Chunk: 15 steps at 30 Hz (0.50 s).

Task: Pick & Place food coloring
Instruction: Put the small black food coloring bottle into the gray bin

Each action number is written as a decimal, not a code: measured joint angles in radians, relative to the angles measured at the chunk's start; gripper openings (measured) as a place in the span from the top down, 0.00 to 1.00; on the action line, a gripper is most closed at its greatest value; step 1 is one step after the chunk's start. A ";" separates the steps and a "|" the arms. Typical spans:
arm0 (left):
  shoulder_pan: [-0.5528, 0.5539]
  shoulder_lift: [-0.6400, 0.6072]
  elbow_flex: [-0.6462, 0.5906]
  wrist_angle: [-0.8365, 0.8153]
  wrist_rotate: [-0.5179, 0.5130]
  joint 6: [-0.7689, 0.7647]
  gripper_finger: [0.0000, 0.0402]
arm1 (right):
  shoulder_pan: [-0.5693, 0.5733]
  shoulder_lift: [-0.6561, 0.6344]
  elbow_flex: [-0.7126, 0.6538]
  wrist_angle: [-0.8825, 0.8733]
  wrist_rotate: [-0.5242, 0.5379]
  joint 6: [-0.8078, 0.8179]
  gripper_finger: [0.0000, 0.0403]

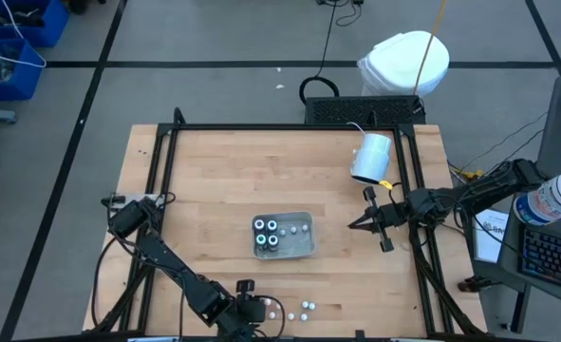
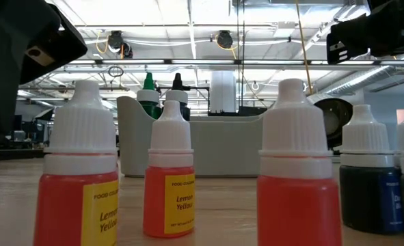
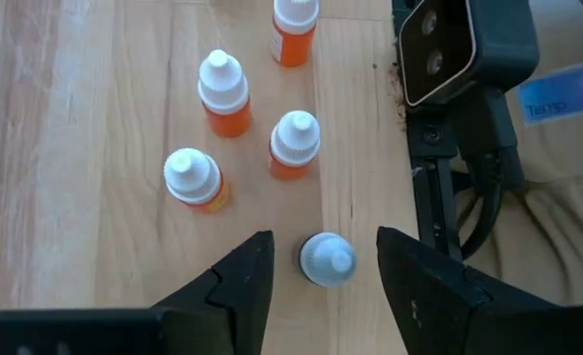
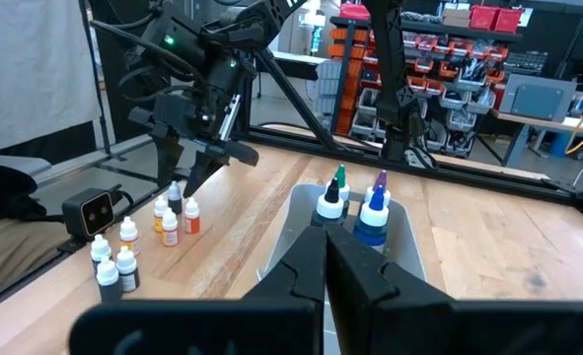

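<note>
Left end effector (image 3: pixel 316 281) | open | straddling white-capped bottle (image 3: pixel 327 260), not gripping

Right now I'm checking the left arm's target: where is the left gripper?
In the high view the left gripper hangs open over the table's near edge, beside the loose bottles; its wrist view shows one white-capped bottle between its fingers.

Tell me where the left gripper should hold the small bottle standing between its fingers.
Probably around its body, below the white cap, coming straight down. The bottle stands upright and the open left gripper already flanks it.
</note>
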<state>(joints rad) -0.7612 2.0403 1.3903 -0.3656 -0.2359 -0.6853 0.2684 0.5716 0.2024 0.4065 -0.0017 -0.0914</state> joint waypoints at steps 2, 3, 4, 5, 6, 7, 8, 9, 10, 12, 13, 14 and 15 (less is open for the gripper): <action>0.000 0.000 0.000 -0.001 0.000 0.000 0.54 | 0.000 0.000 0.000 0.000 0.000 0.000 1.00; 0.000 0.000 0.000 -0.002 0.000 0.002 0.54 | 0.000 0.000 0.000 0.000 0.000 -0.001 1.00; 0.000 0.000 0.000 -0.005 0.000 0.004 0.54 | 0.000 0.000 0.000 0.000 0.000 -0.002 1.00; 0.000 0.000 0.000 -0.007 0.000 0.007 0.54 | 0.000 0.000 0.000 0.000 0.000 -0.002 1.00; 0.000 0.000 0.000 -0.007 0.000 0.010 0.54 | 0.000 0.000 0.000 0.000 0.000 -0.002 1.00; 0.000 0.000 0.000 -0.007 0.000 0.010 0.54 | 0.000 0.000 0.000 0.000 0.000 -0.003 1.00; 0.000 0.000 0.000 -0.008 0.000 0.010 0.54 | 0.000 0.000 0.000 0.000 0.000 -0.002 1.00; 0.000 0.000 0.000 -0.008 0.000 0.010 0.54 | 0.000 0.000 0.000 0.000 0.000 -0.002 1.00; 0.002 0.000 0.000 -0.008 0.000 0.010 0.54 | 0.000 0.000 0.000 0.000 0.000 -0.002 1.00; 0.004 0.000 0.000 -0.008 -0.001 0.010 0.54 | 0.000 0.000 0.000 0.000 0.000 -0.002 1.00; 0.003 0.000 0.000 -0.008 -0.001 0.010 0.54 | 0.000 0.000 0.000 0.000 0.000 -0.002 1.00; 0.003 0.000 0.000 -0.008 -0.001 0.009 0.54 | 0.000 0.000 0.000 0.000 0.000 -0.002 1.00; 0.003 0.000 0.000 -0.008 -0.001 0.007 0.54 | 0.000 0.000 0.000 0.000 0.000 -0.002 1.00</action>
<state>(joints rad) -0.7578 2.0403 1.3903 -0.3735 -0.2367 -0.6787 0.2684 0.5713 0.2024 0.4068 -0.0013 -0.0937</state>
